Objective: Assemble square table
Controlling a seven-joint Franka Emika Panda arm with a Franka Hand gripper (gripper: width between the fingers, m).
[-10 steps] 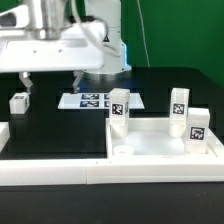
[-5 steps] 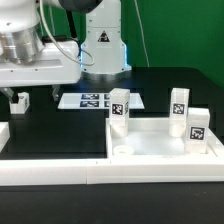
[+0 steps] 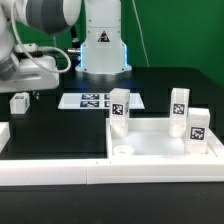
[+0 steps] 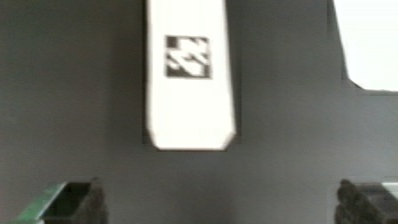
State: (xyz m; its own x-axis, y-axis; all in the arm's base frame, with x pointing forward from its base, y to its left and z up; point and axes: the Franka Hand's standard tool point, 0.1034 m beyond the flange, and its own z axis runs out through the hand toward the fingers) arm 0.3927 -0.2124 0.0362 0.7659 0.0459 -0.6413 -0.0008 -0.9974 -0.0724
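The gripper (image 4: 214,200) hangs with its jaws spread wide and nothing between them, above the loose leg block (image 3: 19,101) lying on the black table (image 3: 60,125) at the exterior view's left; three leg blocks (image 3: 119,105) stand upright on the square top (image 3: 160,145) at the exterior view's right (one more leg, I judge, is left to fit). The risk is a skewed grasp: the leg (image 4: 191,75) in the wrist view lies ahead of the fingertips (image 4: 71,200), not between them, so closing here would catch air or nudge it sideways; a tilted pickup could jam at the top's socket. The table is matte black, with the marker board (image 3: 90,100) lying flat behind; a green backdrop (image 3: 180,35) closes the room.
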